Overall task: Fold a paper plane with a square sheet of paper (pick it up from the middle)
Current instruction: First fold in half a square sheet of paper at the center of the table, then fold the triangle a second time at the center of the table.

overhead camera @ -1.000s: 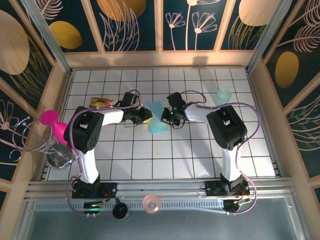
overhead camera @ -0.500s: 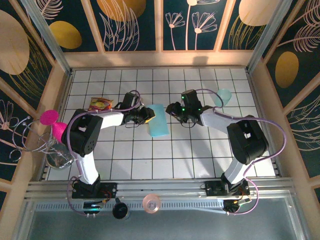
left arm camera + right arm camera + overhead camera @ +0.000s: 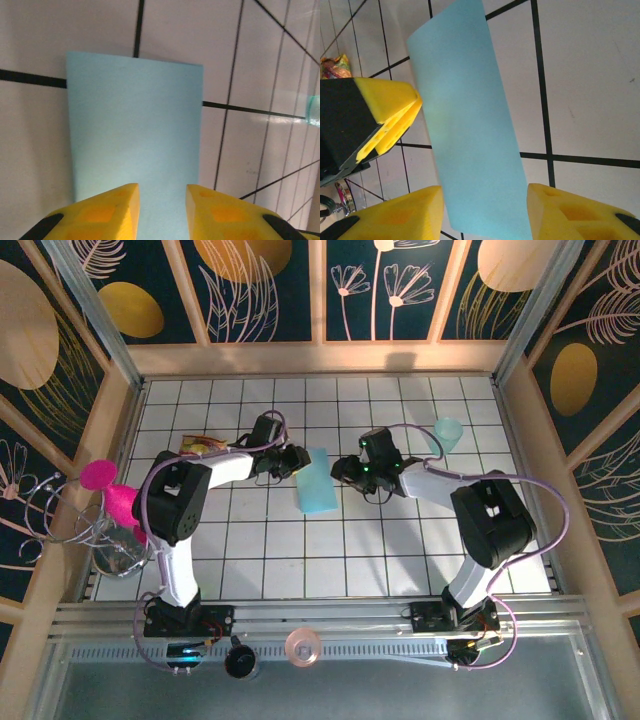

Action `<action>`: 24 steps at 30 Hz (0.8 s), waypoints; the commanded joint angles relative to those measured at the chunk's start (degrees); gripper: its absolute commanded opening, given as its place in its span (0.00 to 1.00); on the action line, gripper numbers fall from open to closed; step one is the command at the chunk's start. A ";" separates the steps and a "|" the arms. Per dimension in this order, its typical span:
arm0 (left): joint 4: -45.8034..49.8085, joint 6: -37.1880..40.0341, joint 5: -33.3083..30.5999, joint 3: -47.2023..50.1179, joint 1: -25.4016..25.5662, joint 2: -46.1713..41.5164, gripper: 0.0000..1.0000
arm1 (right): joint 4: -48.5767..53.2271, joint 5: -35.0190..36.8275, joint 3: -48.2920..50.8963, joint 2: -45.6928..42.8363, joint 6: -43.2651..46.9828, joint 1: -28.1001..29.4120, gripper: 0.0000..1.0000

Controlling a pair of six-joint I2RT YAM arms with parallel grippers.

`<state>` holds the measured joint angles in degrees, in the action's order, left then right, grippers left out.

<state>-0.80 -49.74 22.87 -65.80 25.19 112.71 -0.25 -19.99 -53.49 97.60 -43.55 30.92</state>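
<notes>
The square sheet of paper [image 3: 318, 483] lies on the tiled table as a light-blue rectangle, narrower than it is long, with straight edges. My left gripper [image 3: 297, 462] is at its far-left edge. In the left wrist view the paper [image 3: 135, 135] runs flat under the left gripper [image 3: 162, 192], whose yellow jaws stand a little apart with nothing pinched. My right gripper [image 3: 343, 472] is just right of the sheet. In the right wrist view the right gripper [image 3: 485, 200] is about half open above the paper [image 3: 467, 125], and the left arm's fingers [image 3: 395, 115] sit at the paper's edge.
A translucent pale-teal cup [image 3: 447, 432] stands at the far right. A snack wrapper [image 3: 200, 444] lies at the far left behind the left arm. A pink object [image 3: 100, 480] and a wire rack [image 3: 110, 540] sit beyond the left wall.
My right gripper has opened, let go of the paper and drawn back to the right. The paper has settled flat. My left gripper has shifted slightly towards the far side.
</notes>
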 commanded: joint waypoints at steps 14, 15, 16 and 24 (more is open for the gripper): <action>6.08 0.47 -4.20 -0.38 0.44 3.70 0.29 | 2.65 -5.57 2.94 1.35 4.97 2.21 0.43; 6.05 0.44 -4.24 -0.38 0.42 3.75 0.29 | 2.84 -5.78 2.79 1.45 5.12 2.21 0.43; 6.07 0.42 -4.31 -0.37 0.46 3.67 0.29 | 2.88 -6.01 2.79 1.48 5.21 2.29 0.43; 6.51 0.69 -4.42 -0.47 0.45 3.60 0.29 | 4.21 -5.17 2.87 2.94 5.36 3.33 0.43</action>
<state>1.04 -49.74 20.45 -66.24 25.30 114.54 2.00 -25.19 -51.57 99.04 -39.27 33.47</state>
